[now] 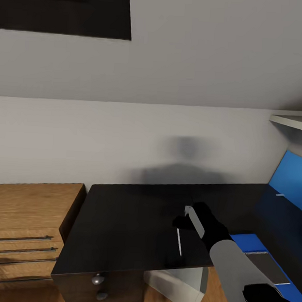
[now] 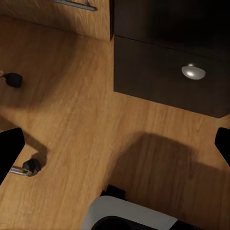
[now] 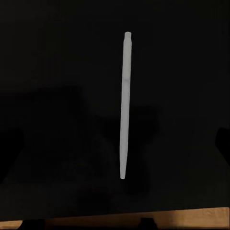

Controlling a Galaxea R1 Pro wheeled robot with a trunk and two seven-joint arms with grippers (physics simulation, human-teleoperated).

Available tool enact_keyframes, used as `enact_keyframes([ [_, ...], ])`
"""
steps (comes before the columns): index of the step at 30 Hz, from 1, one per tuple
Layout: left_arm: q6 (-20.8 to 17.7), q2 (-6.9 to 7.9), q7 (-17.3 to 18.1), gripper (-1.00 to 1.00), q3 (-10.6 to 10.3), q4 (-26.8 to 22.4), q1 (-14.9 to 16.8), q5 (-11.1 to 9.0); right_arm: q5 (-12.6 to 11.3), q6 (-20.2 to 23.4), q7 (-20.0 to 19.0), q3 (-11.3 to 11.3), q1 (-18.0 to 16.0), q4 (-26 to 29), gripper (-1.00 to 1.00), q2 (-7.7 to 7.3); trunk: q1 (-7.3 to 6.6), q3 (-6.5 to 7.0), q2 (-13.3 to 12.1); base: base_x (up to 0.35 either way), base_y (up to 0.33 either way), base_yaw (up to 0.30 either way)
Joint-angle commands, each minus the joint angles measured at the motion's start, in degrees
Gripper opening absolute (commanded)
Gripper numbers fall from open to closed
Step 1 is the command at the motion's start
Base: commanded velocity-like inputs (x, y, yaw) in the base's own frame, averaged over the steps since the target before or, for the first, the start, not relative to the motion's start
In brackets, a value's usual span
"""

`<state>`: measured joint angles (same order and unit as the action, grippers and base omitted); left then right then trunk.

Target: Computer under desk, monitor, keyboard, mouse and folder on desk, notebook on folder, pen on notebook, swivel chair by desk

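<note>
The white pen (image 1: 179, 242) lies flat near the front edge of the black desk (image 1: 129, 221). My right gripper (image 1: 183, 225) hangs just above it, open; in the right wrist view the pen (image 3: 124, 105) runs between the two spread dark fingers (image 3: 10, 151). To the right on the desk lies the blue folder (image 1: 248, 242) with the grey notebook (image 1: 269, 267) on top, partly behind my right arm. My left gripper (image 2: 115, 143) is open and empty, low over the wood floor in front of the desk's drawers (image 2: 163, 72).
A light wooden drawer chest (image 1: 26, 224) stands left of the desk. A blue wall panel (image 1: 292, 177) and a white shelf (image 1: 291, 121) are at the right. A pale grey box (image 1: 183, 282) shows under the desk edge. Chair casters (image 2: 31, 166) rest on the floor by my left gripper.
</note>
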<state>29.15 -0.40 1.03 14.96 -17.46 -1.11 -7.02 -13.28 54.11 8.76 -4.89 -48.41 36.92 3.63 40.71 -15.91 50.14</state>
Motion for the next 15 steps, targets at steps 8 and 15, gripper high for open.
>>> enact_keyframes([
  [8, 0.03, -0.13, 0.11, 1.0, -0.18, -0.12, -0.04, -1.05, -0.54, -0.37, 0.55, -0.24, -0.05, -1.06, 1.0, -0.5, 0.45, -0.42, 0.85, 0.005, -0.005, 0.0],
  [15, 0.24, -0.2, 0.11, 1.0, -0.23, -0.17, -0.04, -1.13, -0.59, -0.47, 0.55, -0.35, -0.06, -1.27, 1.0, -1.08, 1.99, -1.68, 3.66, 0.001, -0.001, 0.0],
])
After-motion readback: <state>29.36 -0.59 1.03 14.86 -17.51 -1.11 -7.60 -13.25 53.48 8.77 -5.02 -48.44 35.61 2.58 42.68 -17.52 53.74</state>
